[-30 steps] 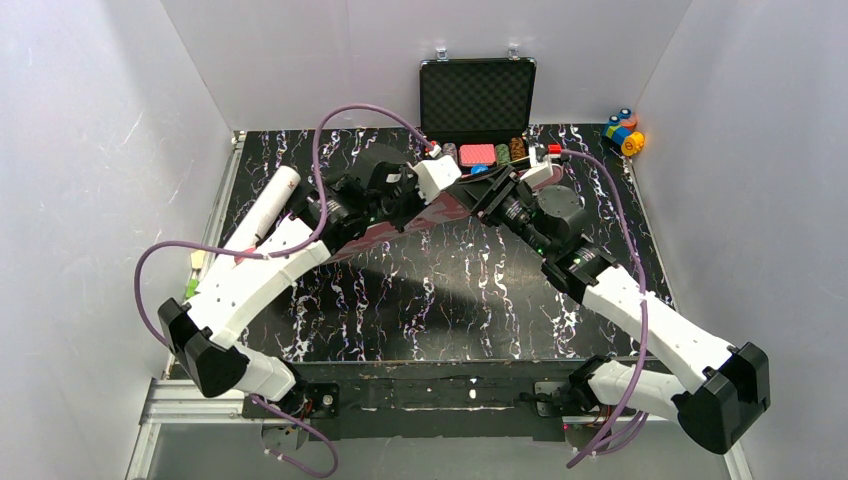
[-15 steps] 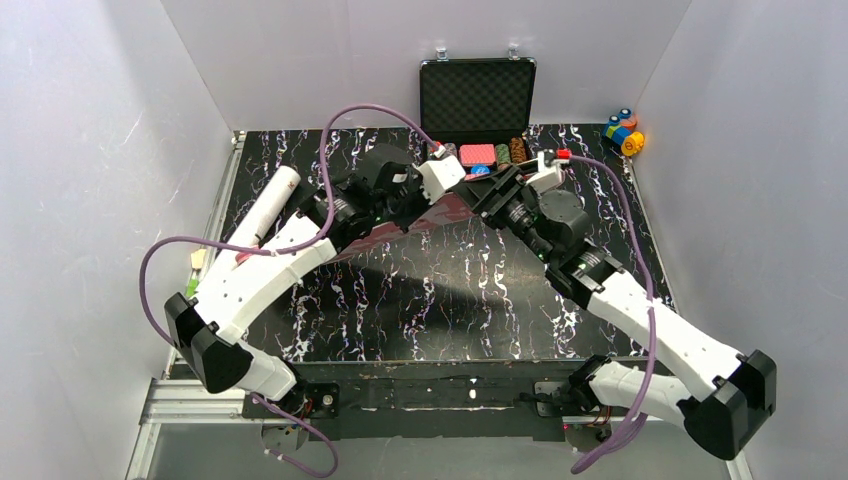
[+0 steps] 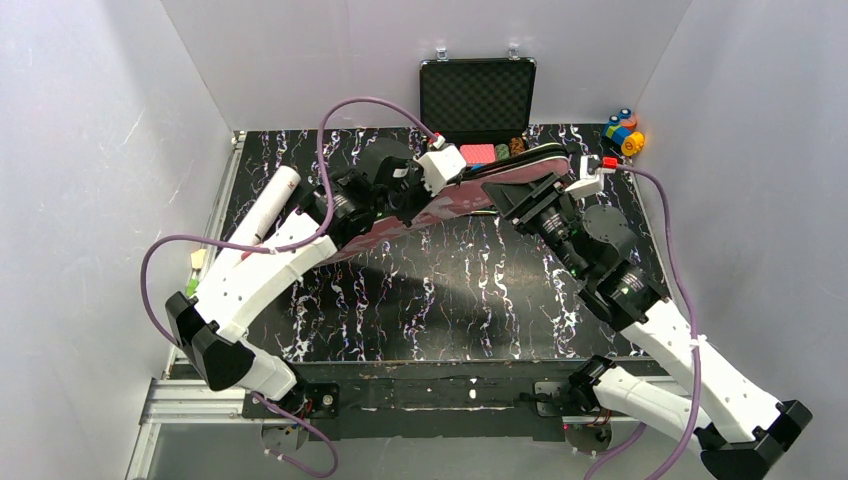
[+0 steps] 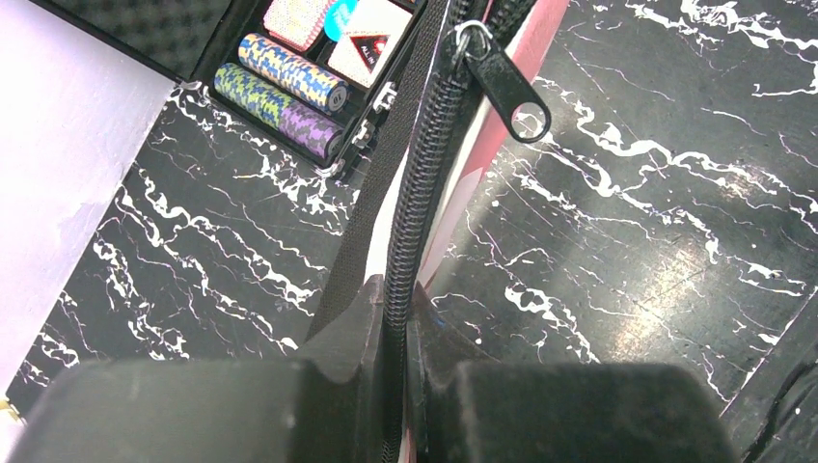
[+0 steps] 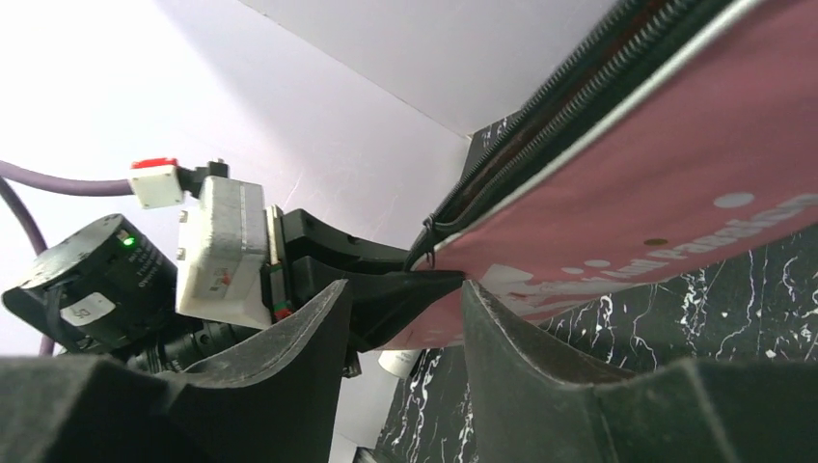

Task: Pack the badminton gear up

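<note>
The pink racket-shaped bag (image 3: 500, 178) hangs tilted above the table, its wide end toward the back right. My left gripper (image 3: 428, 200) is shut on its black zipper edge (image 4: 424, 183); the zipper pull (image 4: 508, 85) hangs just beyond the fingers. My right gripper (image 3: 500, 192) is open beside the bag and holds nothing. In the right wrist view its fingers (image 5: 318, 318) frame the left gripper's tip and the bag's pink side (image 5: 666, 183). The long white tube (image 3: 268, 205) lies at the table's left. No rackets or shuttlecocks show.
An open black case of poker chips (image 3: 478, 95) stands at the back middle, just behind the bag; its chips show in the left wrist view (image 4: 289, 82). Colourful toy blocks (image 3: 625, 130) sit at the back right corner. White walls enclose the black marbled table (image 3: 450, 300).
The right arm has swung out to the right and its gripper has slid along the bag toward the wide end. The bag's wide end now stands higher, in front of the case.
</note>
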Robot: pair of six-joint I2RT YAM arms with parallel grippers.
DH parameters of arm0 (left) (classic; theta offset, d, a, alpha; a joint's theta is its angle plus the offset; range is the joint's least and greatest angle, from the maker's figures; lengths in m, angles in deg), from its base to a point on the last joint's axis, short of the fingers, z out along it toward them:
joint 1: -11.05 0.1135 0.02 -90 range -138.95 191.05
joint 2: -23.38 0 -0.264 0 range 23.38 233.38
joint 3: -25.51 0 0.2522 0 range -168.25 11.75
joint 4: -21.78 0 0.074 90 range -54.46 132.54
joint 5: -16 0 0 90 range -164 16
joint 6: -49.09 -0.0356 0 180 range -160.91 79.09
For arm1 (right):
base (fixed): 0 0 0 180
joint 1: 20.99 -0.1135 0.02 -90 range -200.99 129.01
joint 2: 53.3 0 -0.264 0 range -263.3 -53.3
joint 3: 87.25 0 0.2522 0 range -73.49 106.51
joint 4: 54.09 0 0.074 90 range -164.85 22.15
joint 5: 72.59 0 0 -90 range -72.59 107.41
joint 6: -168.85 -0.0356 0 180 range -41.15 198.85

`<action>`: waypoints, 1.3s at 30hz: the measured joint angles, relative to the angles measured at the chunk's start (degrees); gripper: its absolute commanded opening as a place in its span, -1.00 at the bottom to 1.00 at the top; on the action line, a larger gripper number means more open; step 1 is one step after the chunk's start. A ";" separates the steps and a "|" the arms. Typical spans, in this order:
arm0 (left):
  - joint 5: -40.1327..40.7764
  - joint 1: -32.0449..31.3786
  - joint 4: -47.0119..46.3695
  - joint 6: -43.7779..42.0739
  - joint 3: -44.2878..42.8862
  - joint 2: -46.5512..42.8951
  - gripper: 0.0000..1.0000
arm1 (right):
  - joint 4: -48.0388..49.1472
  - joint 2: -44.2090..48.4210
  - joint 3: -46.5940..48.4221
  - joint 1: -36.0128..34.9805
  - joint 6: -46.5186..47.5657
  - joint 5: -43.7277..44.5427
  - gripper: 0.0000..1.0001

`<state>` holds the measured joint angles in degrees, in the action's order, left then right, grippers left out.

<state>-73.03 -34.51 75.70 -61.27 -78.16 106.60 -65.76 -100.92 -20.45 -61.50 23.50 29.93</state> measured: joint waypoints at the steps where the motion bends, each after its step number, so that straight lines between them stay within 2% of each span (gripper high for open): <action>1: 0.00 0.00 0.00 0.04 -0.22 0.07 -1.00 | -0.24 0.00 0.00 0.00 -0.33 -0.02 0.08; 6: 0.02 0.00 -0.02 0.59 -1.62 1.25 -1.00 | 1.29 -2.84 -1.60 -0.07 -2.62 -0.63 0.14; 12: -0.02 0.00 -0.26 1.05 -1.73 2.03 -1.00 | 4.17 -9.60 -1.57 -0.81 -2.93 -0.66 0.11; 24: -0.09 0.00 -0.31 1.18 -1.73 2.08 -1.00 | 10.14 -12.83 -1.42 -1.25 -4.07 -0.68 -0.06; 31: -0.07 0.00 -0.33 1.46 -1.73 2.08 -1.00 | 11.02 -13.07 -1.36 -1.25 -4.48 -0.66 -0.26; 39: -0.04 0.00 -0.37 1.51 -1.70 2.08 -1.00 | 11.63 -14.12 -0.96 -1.25 -4.52 -0.66 -0.37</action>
<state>-73.07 -34.51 75.33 -59.76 -79.87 108.67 -54.13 -115.04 -21.42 -62.75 18.98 29.27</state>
